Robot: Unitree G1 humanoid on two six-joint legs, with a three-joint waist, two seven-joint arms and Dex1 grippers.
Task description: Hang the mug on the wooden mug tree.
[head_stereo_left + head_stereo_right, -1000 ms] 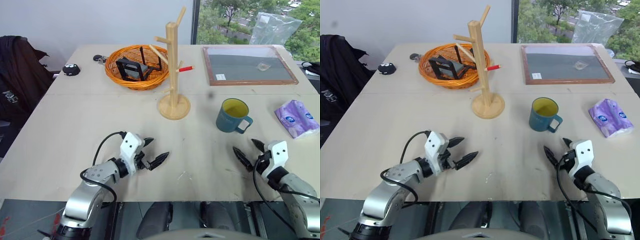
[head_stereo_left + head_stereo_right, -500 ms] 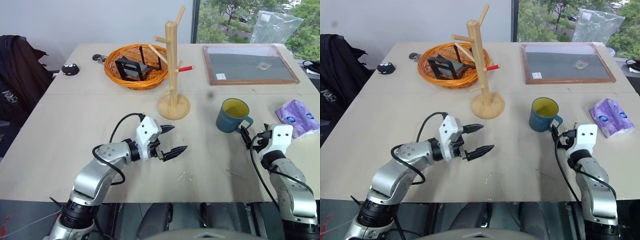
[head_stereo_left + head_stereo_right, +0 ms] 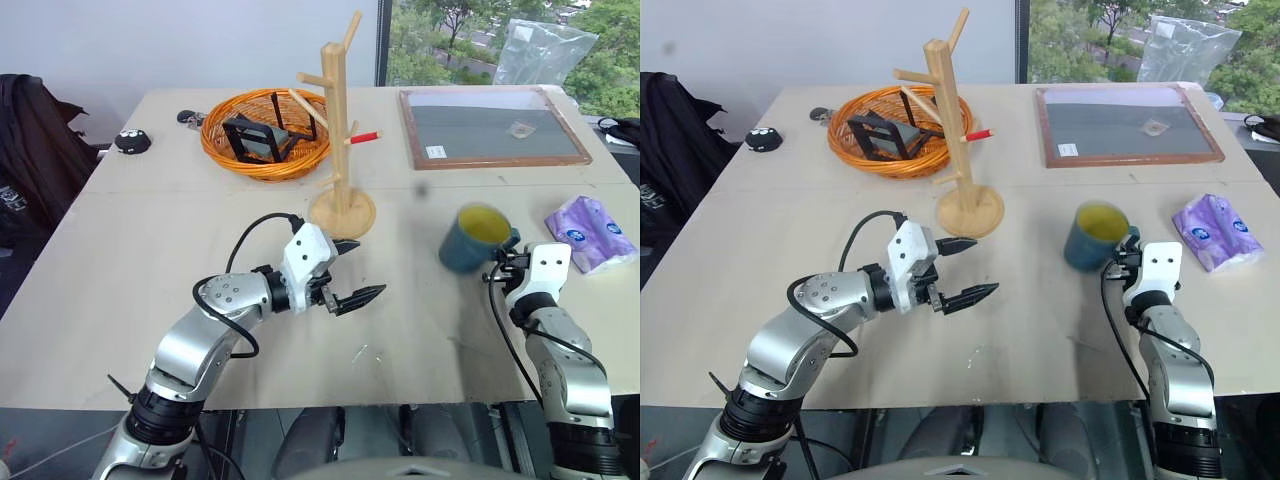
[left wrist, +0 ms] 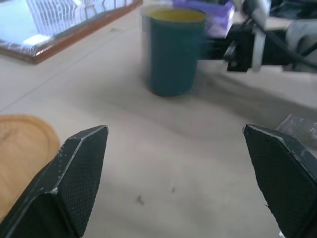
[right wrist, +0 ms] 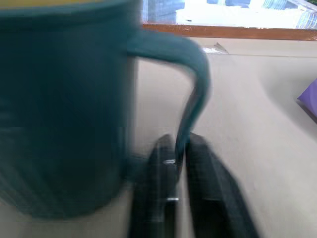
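No legible writing anywhere. The framed board point(image 3: 492, 127) at upper right carries a small white label near its lower left corner, too small for me to read. The purple packet point(image 3: 591, 232) at the right edge has a printed pattern, text unreadable.

My right hand point(image 3: 497, 268) sits at lower right of the head view, forearm reaching up the frame from the bottom edge, fingers pointing about level. In the right wrist view the two black fingers point(image 5: 210, 191) are pressed together on the lower part of the handle of the mug point(image 3: 476, 239), the thin teal loop pinched between them. The mug stands right of centre, just left of the right hand; its outline is smeared, so I cannot tell whether its base touches the desk point(image 3: 150, 260).

My left hand point(image 3: 352, 272) is at centre, arm bent and coming in from lower left, fingers well apart and holding nothing, pointing toward the right of the frame. The left wrist view looks between the two fingers at the mug.

The wooden mug tree point(image 3: 341, 140) stands upright at upper centre, one peg tipped red, well apart from the mug. The orange basket point(image 3: 264, 133) sits just left of it, holding dark items I cannot identify. The desk's near edge is in view near the bottom.
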